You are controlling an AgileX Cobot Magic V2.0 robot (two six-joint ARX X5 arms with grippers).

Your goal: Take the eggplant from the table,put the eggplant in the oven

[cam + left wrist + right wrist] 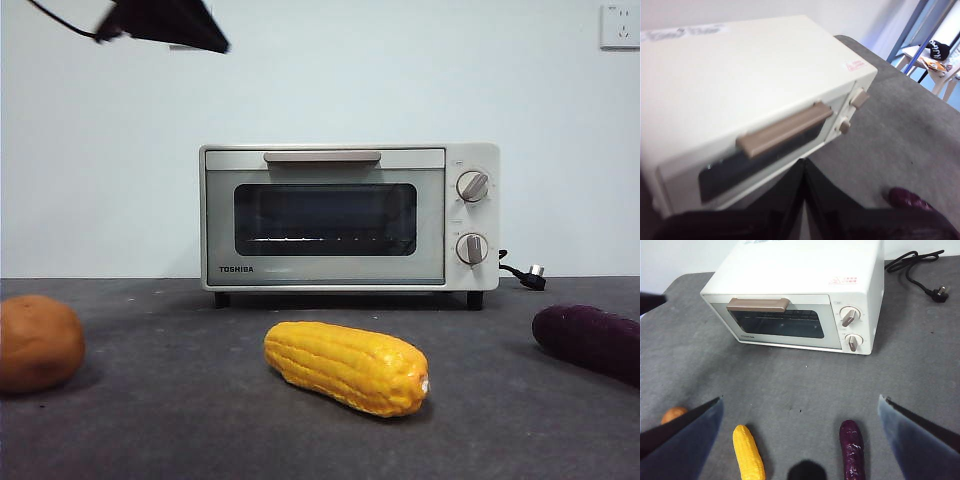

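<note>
The dark purple eggplant (590, 342) lies on the grey table (200, 420) at the right, its stem end cut off by the picture's edge. It also shows in the right wrist view (852, 450), below and between the open jaws of my right gripper (800, 399), which hangs high above the table's front. The cream oven (350, 215) stands at the back with its door closed. My left gripper (804, 164) is shut on nothing, hovering high up and to the left of the oven's bar handle (785, 129). A dark arm tip (165, 25) shows at the top left in the front view.
A yellow corn cob (345, 366) lies in front of the oven. A brown potato (38, 342) sits at the left. The oven's black power cord and plug (922, 275) trail behind its right side. A wall socket (620, 25) is at the upper right.
</note>
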